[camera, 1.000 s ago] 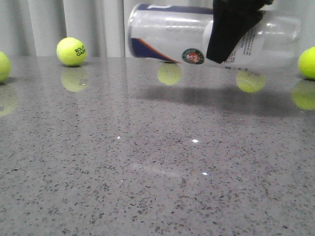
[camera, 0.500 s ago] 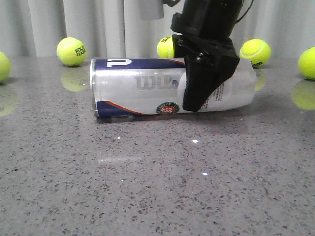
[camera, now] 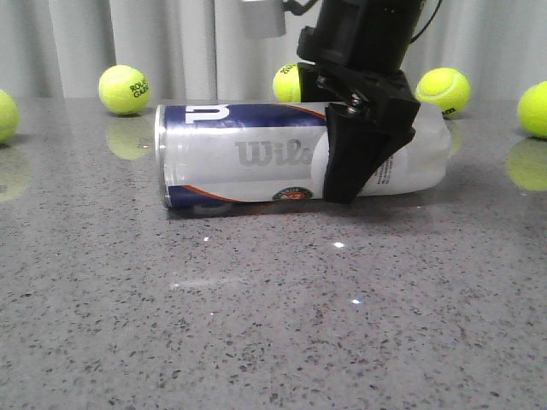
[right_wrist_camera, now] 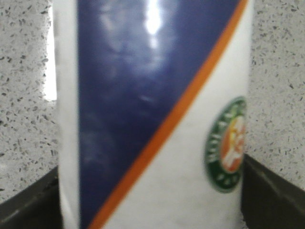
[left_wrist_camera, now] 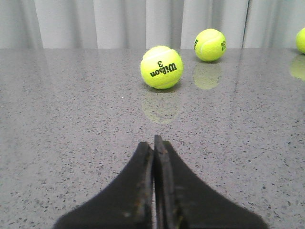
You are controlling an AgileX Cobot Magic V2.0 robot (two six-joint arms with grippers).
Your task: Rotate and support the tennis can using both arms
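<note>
A: How does the tennis can [camera: 256, 154] look?
B: It lies on its side on the grey speckled bench [camera: 256, 325], long axis left to right, mid-far. Frosted white body, navy panel on top with an orange edge stripe, grey "Wils" lettering readable, round badge low on the near side and partly hidden. Silver rim at the left end.

A: Counts?
B: One can. Front view shows five tennis balls [camera: 124, 89] along the far edge of the bench, one half hidden behind the can. Left wrist view shows three balls, one cut by the frame edge; overlap with the five can't be told.

A: Right end effector [camera: 363, 149]?
B: It comes down from above over the right half of the can. Fingers spread to can width, one on each side, pinching it. Right wrist view shows the navy panel, stripe and badge filling the gap between the black fingers [right_wrist_camera: 271, 191].

A: Left end effector [left_wrist_camera: 153, 191]?
B: Fingers pressed together, holding nothing, low over bare bench. Nearest ball reads "Wilson 3", well apart from the tips.
</note>
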